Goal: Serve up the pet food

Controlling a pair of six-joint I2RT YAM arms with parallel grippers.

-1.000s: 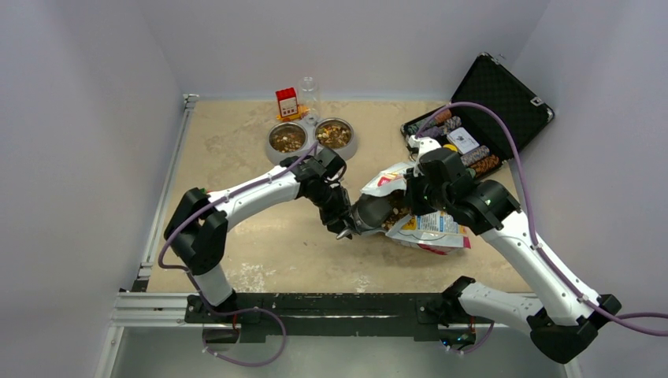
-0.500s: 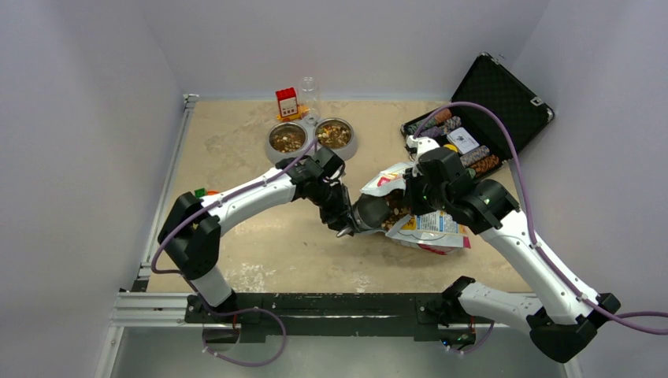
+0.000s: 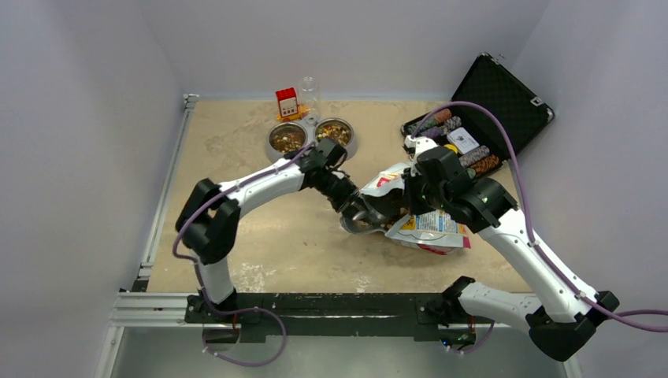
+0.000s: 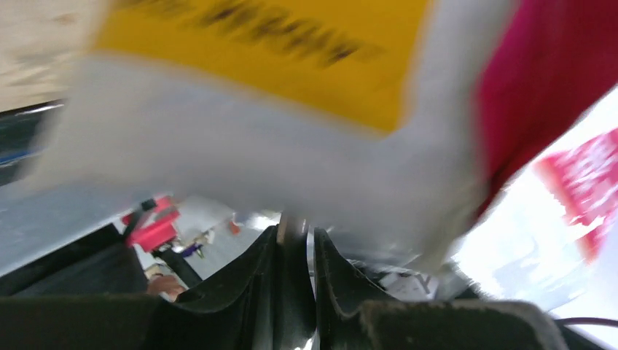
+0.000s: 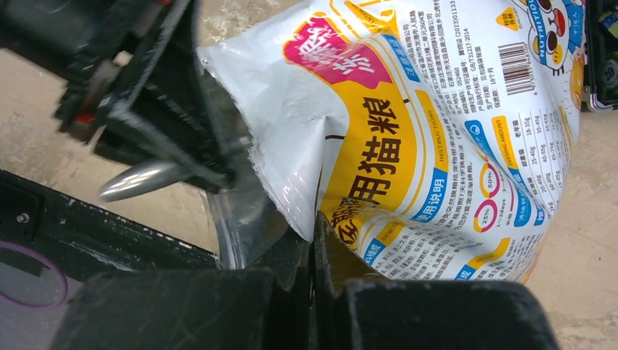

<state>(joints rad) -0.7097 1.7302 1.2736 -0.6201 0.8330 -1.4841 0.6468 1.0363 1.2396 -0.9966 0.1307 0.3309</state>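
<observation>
**Pet food (image 3: 334, 135) in the bowls, more to come from the bag**

Left claw (image 3: 353, 207) first: it's clamped on the handle of the metal scoop (image 3: 364, 224). On its wrist view I see a slim bar nipped between the two dark fingers. Just past the fingertips, the scoop's rounded steel cup sits at the mouth of the bag (image 5: 408, 146), well above the table (image 3: 260, 244). Whether it's loaded I can't tell, since that wrist view is a blur of yellow and white film.

Across the opening, my right claw (image 5: 313, 244) is squeezed tight on the bag's lip and props it up. The dark brown patch between the two claws is kibble, I'd say.

Farther out, behind the left claw and well apart from it, the twin steel bowls (image 3: 352, 145) hold brown pellets.

On handling, I judge this stuff to be dry, light and loose. It rolls, it pours, and no finger can pinch it, so the scoop is my only hold. I'll keep the cup level, because the smooth steel will shed pellets at any tilt.

The bag is thin glossy film, soft and crinkly. It should sag shut if the right claw lets go.
</observation>
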